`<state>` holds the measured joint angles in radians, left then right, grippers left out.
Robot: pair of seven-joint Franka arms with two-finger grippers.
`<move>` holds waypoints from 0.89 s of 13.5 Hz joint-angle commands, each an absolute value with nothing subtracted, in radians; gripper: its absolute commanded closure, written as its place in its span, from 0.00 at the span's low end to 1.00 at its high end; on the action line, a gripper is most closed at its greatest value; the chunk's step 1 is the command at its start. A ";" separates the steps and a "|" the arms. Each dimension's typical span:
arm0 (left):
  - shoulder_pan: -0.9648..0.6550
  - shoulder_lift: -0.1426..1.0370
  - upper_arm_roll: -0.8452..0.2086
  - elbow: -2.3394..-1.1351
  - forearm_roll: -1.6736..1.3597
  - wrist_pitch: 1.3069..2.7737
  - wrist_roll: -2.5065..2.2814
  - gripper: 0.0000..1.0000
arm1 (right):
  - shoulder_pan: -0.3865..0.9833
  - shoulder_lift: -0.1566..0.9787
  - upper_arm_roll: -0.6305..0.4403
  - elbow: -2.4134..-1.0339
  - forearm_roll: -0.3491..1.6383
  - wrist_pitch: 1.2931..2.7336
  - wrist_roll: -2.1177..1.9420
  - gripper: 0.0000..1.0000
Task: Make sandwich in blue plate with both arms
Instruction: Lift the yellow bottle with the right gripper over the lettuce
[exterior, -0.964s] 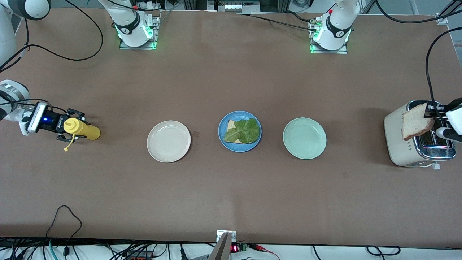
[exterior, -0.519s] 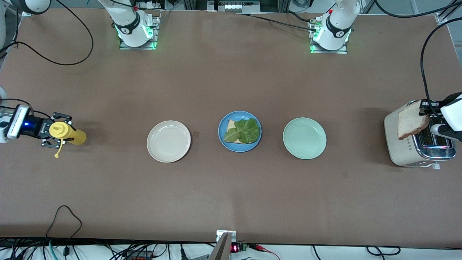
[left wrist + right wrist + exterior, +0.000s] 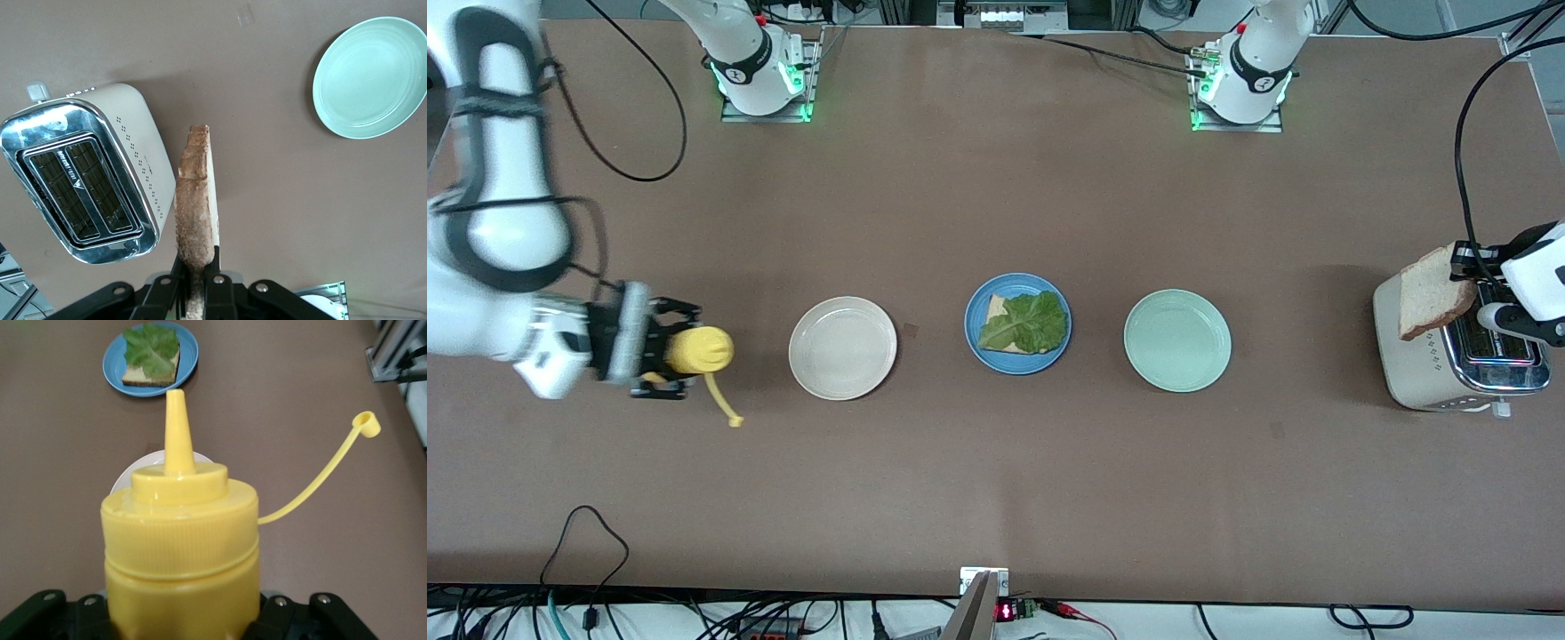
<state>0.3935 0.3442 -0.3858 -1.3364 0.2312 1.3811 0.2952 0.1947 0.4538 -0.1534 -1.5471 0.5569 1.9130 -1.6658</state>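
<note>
Right gripper (image 3: 665,351): clenched on a yellow squeeze bottle (image 3: 698,350), held up over the table at the right arm's end, nozzle pointing toward the cream plate (image 3: 842,348). The bottle's cap dangles free on its strap (image 3: 723,407). In the right wrist view the fingers press the bottle's sides low down (image 3: 180,547).

Left gripper (image 3: 1467,263): clamped tight on the edge of a bread slice (image 3: 1429,301), held up over the toaster (image 3: 1449,351) at the left arm's end of the table. In the left wrist view the slice (image 3: 197,200) stands edge-on between the fingertips (image 3: 216,283); both toaster slots (image 3: 83,193) look dark.

Three plates in a row along the table's middle, well apart. The cream plate, nearest the bottle, holds nothing. The blue plate (image 3: 976,345), in the centre, carries one bread slice (image 3: 995,308) with a lettuce leaf (image 3: 1028,324) on top: the sandwich lacks its top slice. The mint-green plate (image 3: 1176,340), toward the toaster, holds nothing.
</note>
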 commanded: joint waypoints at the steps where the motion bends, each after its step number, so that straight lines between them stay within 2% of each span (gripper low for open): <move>1: 0.397 0.333 -0.393 -1.325 0.227 1.361 0.282 0.99 | 0.351 0.443 -0.172 -1.560 0.421 2.003 -1.438 1.00; 5: 0.396 0.333 -0.394 -1.325 0.225 1.359 0.273 0.99 | 0.558 0.512 -0.172 -1.523 0.102 2.111 -1.073 1.00; 8: 0.396 0.333 -0.390 -1.324 0.222 1.355 0.273 0.99 | 0.665 0.603 -0.172 -1.447 -0.088 2.111 -1.003 1.00; 12: 0.396 0.333 -0.390 -1.324 0.224 1.355 0.273 0.99 | 0.742 0.705 -0.176 -1.367 -0.195 2.085 -0.968 1.00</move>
<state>0.3932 0.3427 -0.3873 -1.3357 0.2312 1.3742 0.2805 0.7208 0.6495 -0.1578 -1.4474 -0.1562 2.1219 -0.9724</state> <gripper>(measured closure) 0.881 0.612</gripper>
